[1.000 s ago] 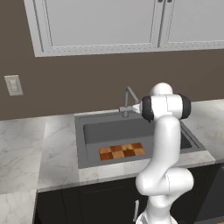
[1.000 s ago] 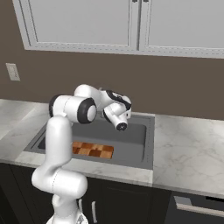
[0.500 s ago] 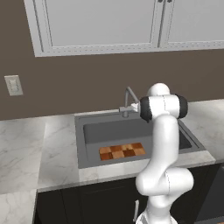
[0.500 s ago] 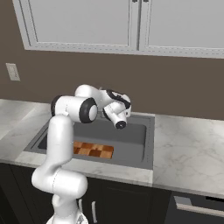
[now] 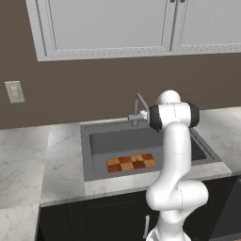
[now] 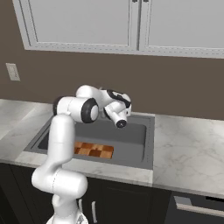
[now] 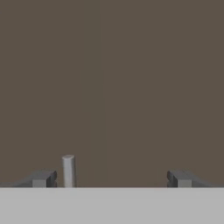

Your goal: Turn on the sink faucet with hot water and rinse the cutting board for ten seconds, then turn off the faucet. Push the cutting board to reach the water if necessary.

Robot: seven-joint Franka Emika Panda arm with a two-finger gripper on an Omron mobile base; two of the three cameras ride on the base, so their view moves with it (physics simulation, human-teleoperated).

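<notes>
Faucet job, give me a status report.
Hand open, empty, up at the faucet, a grey rod just inside one fingertip. Cutting board flat in the sink. No water seen. Nothing in the way.

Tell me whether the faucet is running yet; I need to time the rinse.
Off, as far as the pictures show: no stream falls from the faucet into the sink, and the cutting board lies flat on its floor.

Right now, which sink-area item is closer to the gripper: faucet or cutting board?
The faucet. The open gripper sits up at the back rim by it; the checkered cutting board lies flat, low at the front of the sink.
</notes>
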